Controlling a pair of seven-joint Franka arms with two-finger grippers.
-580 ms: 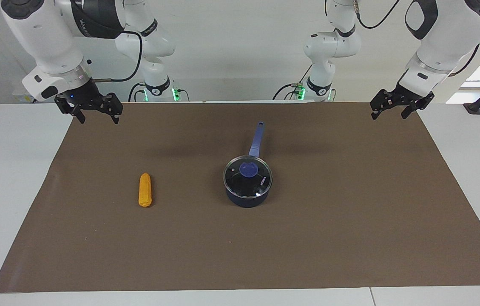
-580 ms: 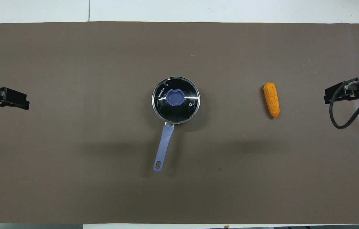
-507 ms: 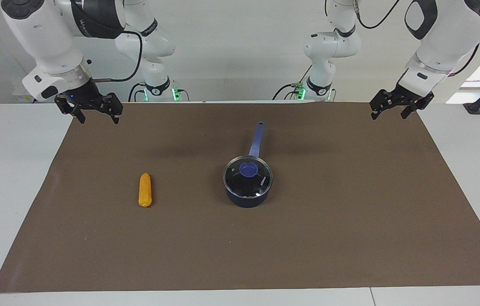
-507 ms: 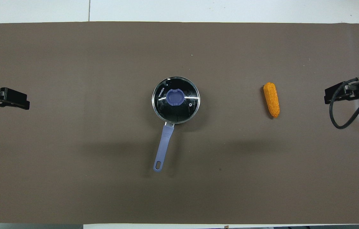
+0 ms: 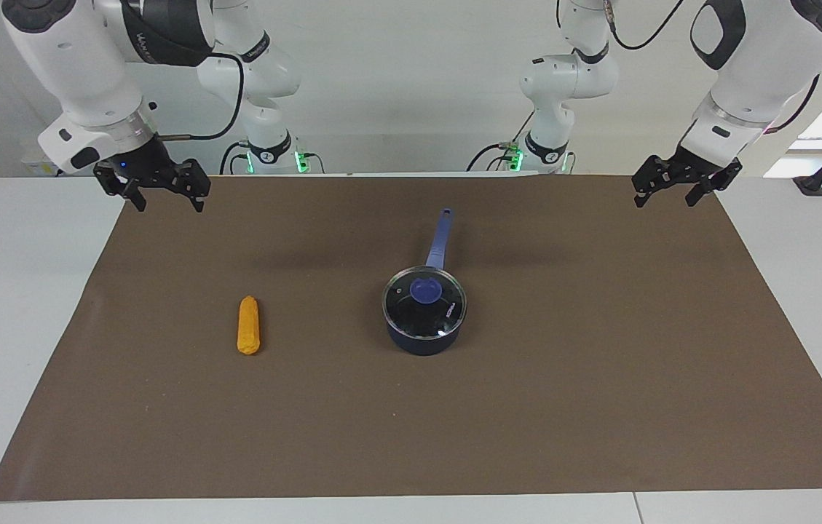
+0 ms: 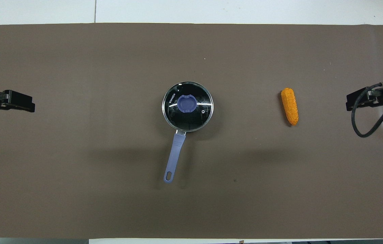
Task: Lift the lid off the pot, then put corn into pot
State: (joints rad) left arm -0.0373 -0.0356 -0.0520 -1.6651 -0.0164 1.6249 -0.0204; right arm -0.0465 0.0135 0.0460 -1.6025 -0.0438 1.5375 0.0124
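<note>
Left gripper (image 5: 662, 193) has been shifted slightly inward over the mat's (image 5: 600, 378) edge, jaws spread and empty; nothing else displaced. Right gripper (image 5: 167, 198) is held open, empty, over its mat corner. Lid (image 5: 424, 302) is seated on pot (image 5: 421, 340) mid-mat, well apart from both; corn (image 5: 248, 324) lies toward the right arm's end.

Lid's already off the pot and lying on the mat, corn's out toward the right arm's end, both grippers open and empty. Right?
Not quite: the lid is on the pot, covering it, as the facing view shows. The rest holds: the corn lies toward the right arm's end, and the left gripper and right gripper are open and empty.
</note>
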